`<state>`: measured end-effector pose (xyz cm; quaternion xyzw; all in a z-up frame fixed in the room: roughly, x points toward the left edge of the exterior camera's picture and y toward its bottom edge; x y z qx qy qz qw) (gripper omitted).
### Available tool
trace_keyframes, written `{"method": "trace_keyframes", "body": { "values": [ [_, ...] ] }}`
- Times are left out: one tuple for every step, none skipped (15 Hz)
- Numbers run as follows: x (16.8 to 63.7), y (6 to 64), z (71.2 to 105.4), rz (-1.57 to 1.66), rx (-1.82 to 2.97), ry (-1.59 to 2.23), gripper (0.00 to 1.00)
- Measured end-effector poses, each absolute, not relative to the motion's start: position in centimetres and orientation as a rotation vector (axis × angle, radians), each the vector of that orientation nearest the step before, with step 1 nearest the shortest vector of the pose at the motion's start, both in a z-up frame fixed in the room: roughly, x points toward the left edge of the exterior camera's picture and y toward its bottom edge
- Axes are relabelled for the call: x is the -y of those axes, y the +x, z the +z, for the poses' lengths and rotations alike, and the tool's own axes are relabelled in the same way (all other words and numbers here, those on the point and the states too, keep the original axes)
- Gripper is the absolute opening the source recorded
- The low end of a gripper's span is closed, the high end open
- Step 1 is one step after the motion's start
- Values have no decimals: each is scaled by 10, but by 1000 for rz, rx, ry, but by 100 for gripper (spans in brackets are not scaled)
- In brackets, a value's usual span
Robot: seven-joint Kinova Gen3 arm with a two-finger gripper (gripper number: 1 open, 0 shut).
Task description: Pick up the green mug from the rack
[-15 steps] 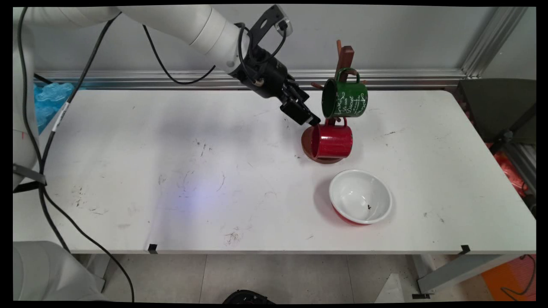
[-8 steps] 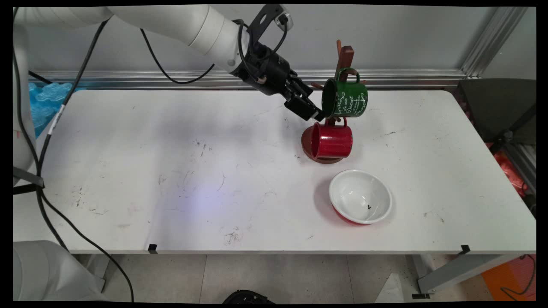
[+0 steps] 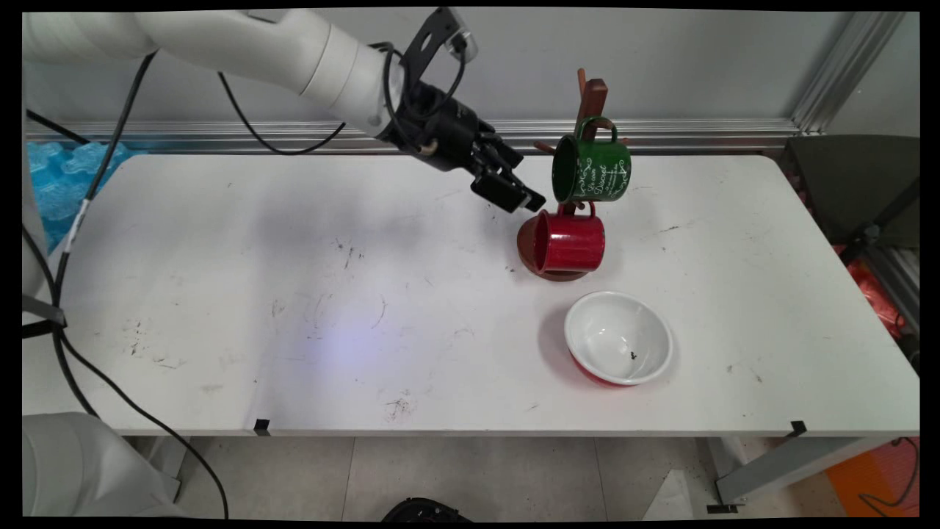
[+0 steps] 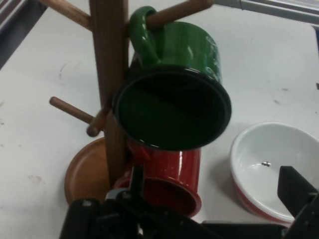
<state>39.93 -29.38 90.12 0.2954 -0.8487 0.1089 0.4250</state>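
The gripper (image 3: 530,203) hung with fingers spread and empty, just left of the green mug (image 3: 592,169) on the wooden mug tree (image 3: 592,99), above the red mug (image 3: 570,241); both mouths faced frame-left toward it.

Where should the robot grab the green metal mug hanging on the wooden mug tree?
Probably by the rim of the green metal mug, one finger inside and one outside. It hangs by its handle on a peg of the wooden mug tree, its open mouth tilted toward the black two-finger gripper, so coming from that side suits it.
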Motion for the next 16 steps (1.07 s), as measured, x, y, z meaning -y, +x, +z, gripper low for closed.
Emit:
{"method": "trace_keyframes", "body": {
  "values": [
    [291,401,898,268,2116,741,100],
    [290,402,895,265,2105,743,100],
    [290,401,892,262,2094,747,100],
    [291,401,890,260,2085,751,100],
    [291,401,888,259,2073,755,100],
    [292,400,885,257,2057,762,100],
    [294,399,884,256,2046,766,100],
    [295,399,882,255,2035,769,100],
    [296,398,880,254,2020,774,100],
    [298,398,878,254,2005,780,100],
    [299,398,876,254,1996,782,100],
    [301,397,874,253,1983,785,100],
    [302,397,873,253,1974,787,100],
    [303,396,871,251,1964,788,100],
    [304,395,870,250,1957,789,100],
    [305,394,868,248,1948,789,100]
  ]
}}
